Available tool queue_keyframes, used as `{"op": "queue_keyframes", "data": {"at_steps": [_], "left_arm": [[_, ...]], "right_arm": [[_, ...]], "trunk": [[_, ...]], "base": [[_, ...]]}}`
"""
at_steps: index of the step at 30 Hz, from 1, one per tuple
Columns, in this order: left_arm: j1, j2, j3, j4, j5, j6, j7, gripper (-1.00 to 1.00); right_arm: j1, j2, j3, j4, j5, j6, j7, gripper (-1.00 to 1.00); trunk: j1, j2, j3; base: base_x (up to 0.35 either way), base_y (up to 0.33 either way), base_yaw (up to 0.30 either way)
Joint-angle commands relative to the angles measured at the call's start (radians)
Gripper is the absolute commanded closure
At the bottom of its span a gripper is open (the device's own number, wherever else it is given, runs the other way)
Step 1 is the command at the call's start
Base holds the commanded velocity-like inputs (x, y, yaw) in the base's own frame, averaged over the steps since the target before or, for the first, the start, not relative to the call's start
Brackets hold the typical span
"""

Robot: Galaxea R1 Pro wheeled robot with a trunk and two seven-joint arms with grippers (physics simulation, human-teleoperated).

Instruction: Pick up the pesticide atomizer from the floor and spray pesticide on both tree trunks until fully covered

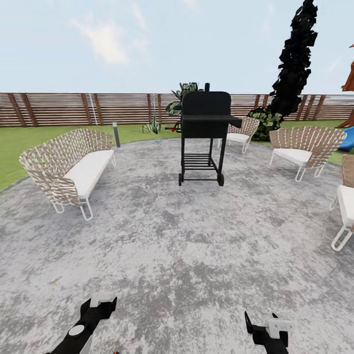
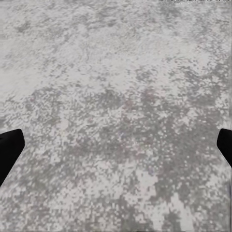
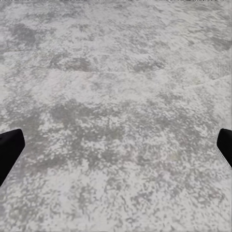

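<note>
The left claw [image 1: 101, 301] hangs low over the mottled grey patio [image 1: 177, 246], fingers [image 2: 8, 150] spread wide and holding nothing. Ahead of it to the left stands a woven sofa [image 1: 69, 167]; between the claws and far ahead, a black grill [image 1: 204, 135] before the garden [image 1: 29, 140] fence [image 1: 59, 108]. The right claw [image 1: 268, 328] likewise gapes empty, woven chairs [image 1: 302, 147] ahead to its right. No atomizer is visible, so its axis cannot be told.

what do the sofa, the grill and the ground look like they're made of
Sofa: seemingly woven tan wicker or strapping, by the open lattice, with a white cushion and thin white frame legs. Grill: likely matte black metal, given the uniform dark body and slim bar shelf. Ground: looks like rough mottled grey concrete or stone, blotchy and dull.
</note>
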State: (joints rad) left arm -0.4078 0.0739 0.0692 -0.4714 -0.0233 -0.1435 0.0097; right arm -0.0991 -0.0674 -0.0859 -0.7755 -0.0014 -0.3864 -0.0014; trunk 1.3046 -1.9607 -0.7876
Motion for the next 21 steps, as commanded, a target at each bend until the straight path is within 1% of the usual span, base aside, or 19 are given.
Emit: {"op": "queue_keyframes", "data": {"at_steps": [1, 5, 13, 19, 21], "left_arm": [[-0.001, -0.001, 0.002, 0.001, -0.003, -0.003, 0.001, -1.0], [0.0, -0.009, 0.002, 0.001, -0.003, -0.004, 0.002, -1.0], [0.0, -0.018, 0.001, -0.001, -0.003, -0.007, 0.003, -1.0], [0.0, -0.02, 0.001, -0.001, -0.003, -0.005, -0.003, -1.0], [0.0, -0.02, 0.001, -0.001, -0.003, -0.005, -0.004, -1.0]], "right_arm": [[-0.001, 0.0, 0.0, 0.001, 0.0, -0.003, 0.0, -1.0], [-0.001, 0.0, 0.0, 0.001, 0.0, -0.003, 0.0, -1.0], [-0.001, 0.0, 0.0, 0.0, 0.0, -0.003, 0.0, -1.0], [-0.001, 0.0, -0.001, -0.001, -0.001, -0.003, 0.0, -1.0], [-0.001, 0.0, -0.002, -0.001, -0.002, -0.003, 0.0, -1.0]], "trunk": [[0.0, 0.0, -0.001], [0.0, 0.0, -0.001], [0.0, 0.0, -0.001], [0.0, 0.0, -0.001], [0.008, -0.014, -0.007]], "base": [[0.173, -0.227, 0.003], [0.067, -0.133, 0.001], [0.004, -0.008, 0.0], [0.0, 0.0, 0.0], [0.0, 0.0, 0.0]]}}
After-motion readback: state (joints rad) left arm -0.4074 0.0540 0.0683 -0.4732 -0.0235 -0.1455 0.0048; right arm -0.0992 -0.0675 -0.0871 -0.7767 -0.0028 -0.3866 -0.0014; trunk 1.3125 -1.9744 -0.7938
